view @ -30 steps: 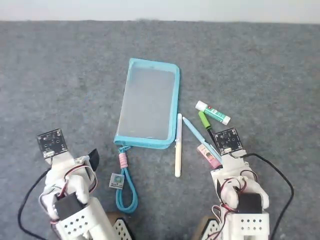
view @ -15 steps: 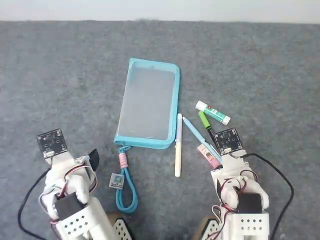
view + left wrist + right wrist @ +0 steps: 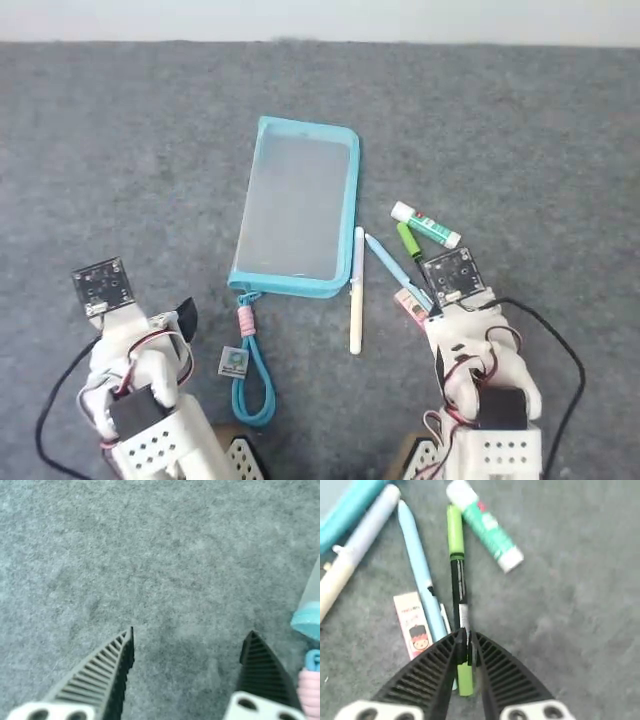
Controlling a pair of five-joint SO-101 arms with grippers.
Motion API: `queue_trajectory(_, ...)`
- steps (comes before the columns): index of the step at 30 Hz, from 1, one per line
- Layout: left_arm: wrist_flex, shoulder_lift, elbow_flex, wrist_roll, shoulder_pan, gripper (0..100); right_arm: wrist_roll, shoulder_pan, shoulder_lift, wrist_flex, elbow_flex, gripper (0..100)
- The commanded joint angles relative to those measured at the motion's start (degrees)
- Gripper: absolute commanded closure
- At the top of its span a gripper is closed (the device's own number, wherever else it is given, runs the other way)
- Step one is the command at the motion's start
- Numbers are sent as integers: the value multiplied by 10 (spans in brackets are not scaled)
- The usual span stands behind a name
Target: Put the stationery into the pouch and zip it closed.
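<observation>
Right gripper (image 3: 466,636) is being shown in its own wrist view closed and empty above the green pen (image 3: 455,555), well off centre toward the near end. If the pen is gripped there, the long end is probably going to droop, so a slow, level lift will be called for. The blue pen (image 3: 422,575) and pink eraser (image 3: 412,625) are lying just beside it and risk being dragged along.

Left wrist view: the left gripper (image 3: 190,632) is being held wide apart over bare carpet (image 3: 150,555), with a corner of the pouch (image 3: 306,620) beside it.

High view: the pouch is lying flat between the arms, with the glue stick (image 3: 425,226) and white pen (image 3: 357,290) waiting nearby. Whether the zip is open can't be told, so that's worth checking first.
</observation>
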Motion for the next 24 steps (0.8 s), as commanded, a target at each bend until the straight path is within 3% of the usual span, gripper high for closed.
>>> queue_trajectory(1,-61,3,-3,-41,0,673,12,-46,-8,28,-69,964)
queue_trajectory(5,-120,4,-9,-132,11,673,0,-93,16,32,-97,954)
queue_trajectory(12,-69,7,-66,-129,19,673,-61,-191,228,0,-229,954)
queue_trajectory(15,-41,7,-99,-88,11,673,-98,-262,343,-8,-309,954)
queue_trajectory(24,-65,5,-84,-70,-182,673,-148,-431,651,-63,-469,953)
